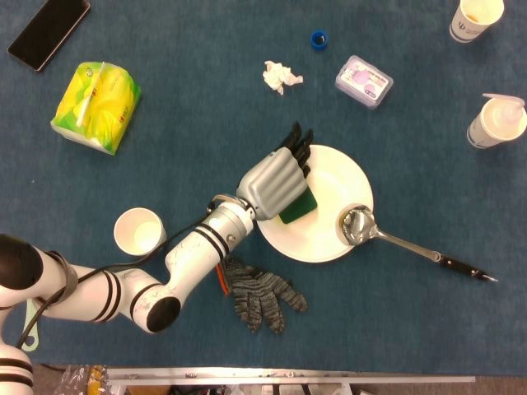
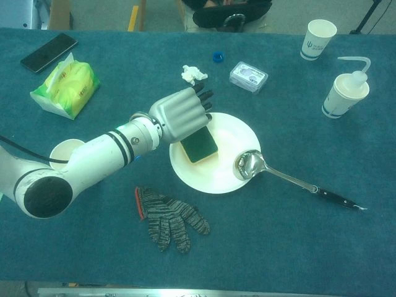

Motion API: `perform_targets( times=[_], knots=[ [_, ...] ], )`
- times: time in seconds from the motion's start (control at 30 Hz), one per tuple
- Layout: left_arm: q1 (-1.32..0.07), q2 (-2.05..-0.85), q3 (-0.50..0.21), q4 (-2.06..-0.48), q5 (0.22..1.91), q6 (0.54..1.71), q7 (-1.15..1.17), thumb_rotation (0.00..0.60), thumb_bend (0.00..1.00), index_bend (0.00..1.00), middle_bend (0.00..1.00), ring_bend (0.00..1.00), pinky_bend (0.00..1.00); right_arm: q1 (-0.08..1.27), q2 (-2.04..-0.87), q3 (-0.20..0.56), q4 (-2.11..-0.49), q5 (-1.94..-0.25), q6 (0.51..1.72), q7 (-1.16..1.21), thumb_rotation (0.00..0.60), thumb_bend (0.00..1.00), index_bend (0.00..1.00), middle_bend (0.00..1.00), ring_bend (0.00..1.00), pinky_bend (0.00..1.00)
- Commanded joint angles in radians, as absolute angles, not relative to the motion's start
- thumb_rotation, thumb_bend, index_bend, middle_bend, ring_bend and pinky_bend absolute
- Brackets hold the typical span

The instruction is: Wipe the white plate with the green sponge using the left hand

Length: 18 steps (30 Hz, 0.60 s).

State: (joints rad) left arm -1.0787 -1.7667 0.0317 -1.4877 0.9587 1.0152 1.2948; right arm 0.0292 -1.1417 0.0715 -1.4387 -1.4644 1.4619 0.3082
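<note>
The robot's white left arm reaches from the near left toward the centre, its silver left hand (image 1: 275,183) (image 2: 179,115) palm-down, dark fingers (image 1: 300,146) extended far-right, pressing on a green rectangular sponge (image 1: 298,207) (image 2: 199,145).

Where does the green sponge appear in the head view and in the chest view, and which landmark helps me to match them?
Head view: the sponge lies just right of centre, on the plate's left part, partly under the left hand.
Chest view: the sponge lies near the centre, on the plate's left part, below the hand.
Shared landmark: the ladle bowl on the plate's right edge.
</note>
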Motion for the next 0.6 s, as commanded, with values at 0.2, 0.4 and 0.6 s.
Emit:
perform_targets(
  times=[0.2, 0.4, 0.6],
  knots=[
    [-1.076, -1.755, 0.046, -1.533, 0.976, 1.017, 1.301, 0.6, 0.28, 0.34, 0.2, 0.05, 0.08, 0.03, -1.142, 0.071, -1.439, -1.467, 1.462, 0.309, 0.6, 0.26, 0.3, 0.29, 0.2, 0.32],
    [-1.075, -1.759, 0.044, -1.496, 0.976, 1.01, 1.295, 0.6, 0.29, 0.34, 0.2, 0.05, 0.08, 0.027, -1.139, 0.071, -1.441, -1.466, 1.466, 0.309, 0.6, 0.26, 0.3, 0.29, 0.2, 0.32],
    [-1.07, -1.767, 0.038, -1.434, 0.977, 1.018, 1.296, 0.6, 0.28, 0.34, 0.2, 0.05, 0.08, 0.027, -1.139, 0.07, -1.441, -1.469, 1.468, 0.311, 0.6, 0.26, 0.3, 0.29, 0.2, 0.32]
  ],
)
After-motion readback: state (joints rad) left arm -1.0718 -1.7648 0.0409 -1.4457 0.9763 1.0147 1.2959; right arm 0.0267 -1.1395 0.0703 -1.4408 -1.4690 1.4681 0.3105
